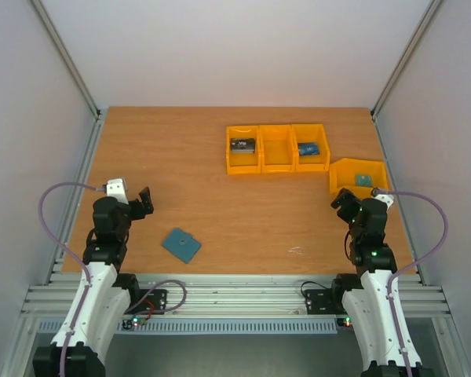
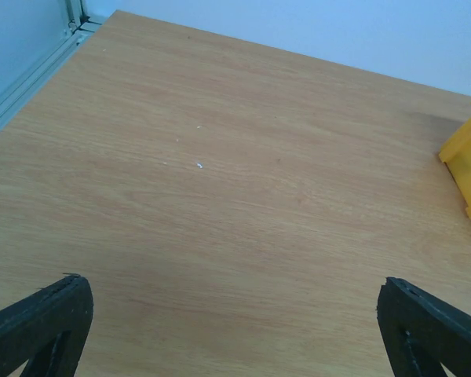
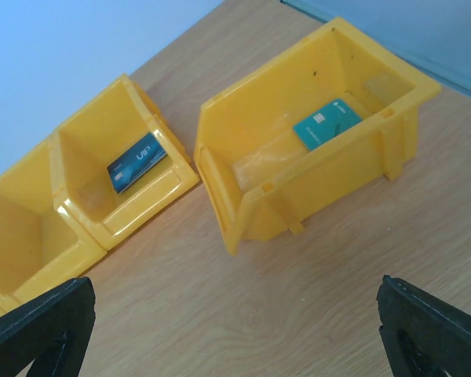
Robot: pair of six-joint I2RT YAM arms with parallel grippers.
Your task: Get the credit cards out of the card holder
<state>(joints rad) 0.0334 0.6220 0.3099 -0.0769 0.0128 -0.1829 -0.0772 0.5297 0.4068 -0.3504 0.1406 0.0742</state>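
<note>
— Pale walls and a wooden bench point(image 1: 220, 204). Where does the job stand?
— Barely begun, I'd judge. The card holder point(image 1: 180, 245) lies flat on the near left of the bench, just to the right of the left arm. It looks like one folded square, though it is small in the overhead view.
— Any credit cards out of it?
— None beside it on the wood. The yellow bins point(image 1: 276, 149) at the far right do hold cards. A dark card point(image 1: 242, 144) is in the row's left bin, a blue card point(image 3: 137, 162) with white print in the row's right one, and a teal card point(image 3: 323, 124) in the bin standing apart. Whether any came from the holder I can't tell.
— And the hands?
— The left hand point(image 1: 144, 201) has its fingers spread wide with nothing between them, near the holder but not touching it. The right hand point(image 1: 345, 198) is equally wide and empty, beside the separate bin and well apart from the holder.
— What's left?
— Probably everything: reach the holder, unfold it, draw the cards out.
</note>
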